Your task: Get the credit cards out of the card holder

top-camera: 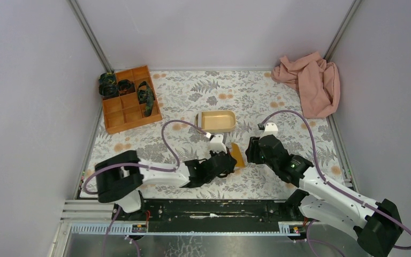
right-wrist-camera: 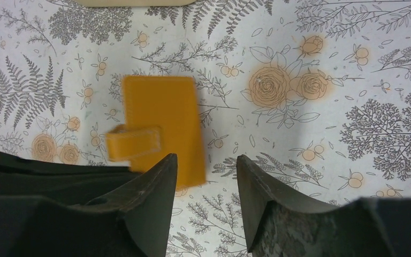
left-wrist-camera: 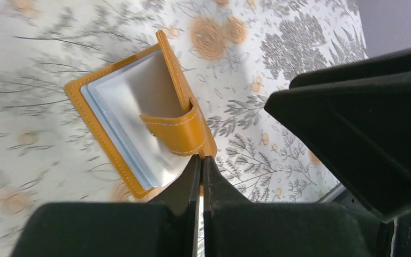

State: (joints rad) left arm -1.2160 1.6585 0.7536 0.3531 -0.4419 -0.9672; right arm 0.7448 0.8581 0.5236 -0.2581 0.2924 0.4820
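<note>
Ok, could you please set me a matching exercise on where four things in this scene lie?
Things:
1. card holder
2. beige tray
3. orange compartment box
4. pink cloth

Places:
A. far right corner
B. far left side
C. between the left gripper and the right gripper
D. centre, just beyond the card holder

Pairs: 1-C, 2-D, 3-B, 4-A.
</note>
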